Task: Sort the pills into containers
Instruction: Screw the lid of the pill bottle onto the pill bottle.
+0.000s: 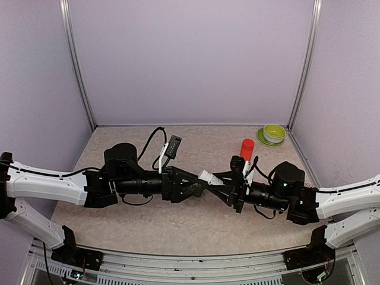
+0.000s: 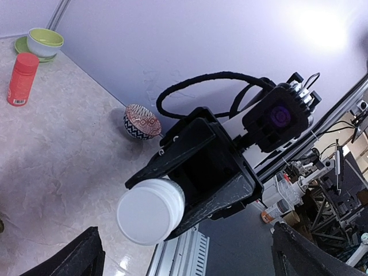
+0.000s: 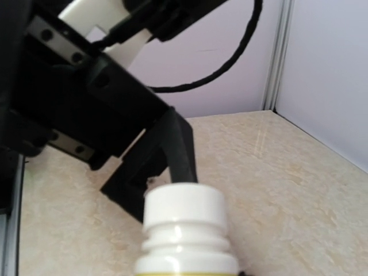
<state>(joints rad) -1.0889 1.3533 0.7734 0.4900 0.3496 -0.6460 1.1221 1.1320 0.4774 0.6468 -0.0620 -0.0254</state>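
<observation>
Gripping a white-capped bottle (image 2: 150, 210) by its body, the right pincer (image 1: 221, 180) holds it above the middle of the worktop (image 1: 178, 228), level with the left pincer (image 2: 185, 241), which faces it from the other side. That facing is what the next move depends on. The bottle's long axis runs along the line between the two wrists, and its cap points straight at the left arm. The left pincer is wide open, with one finger on each side of the cap. In the left wrist view the cap sits off-centre, nearer one finger. The right wrist view shows a left finger just behind the cap, but whether it touches cannot be told. The cap is on and no pills show, so they are probably inside. The left pincer is the one placed to take the cap, and it would need to centre on that axis before closing. The containers (image 1: 193, 190) appear as a green bowl on a plate at the back right in the top view and a patterned bowl in the left wrist view. They stand on the worktop, away from the meeting point. A red bottle (image 1: 246, 149) stands behind, apart from them.
</observation>
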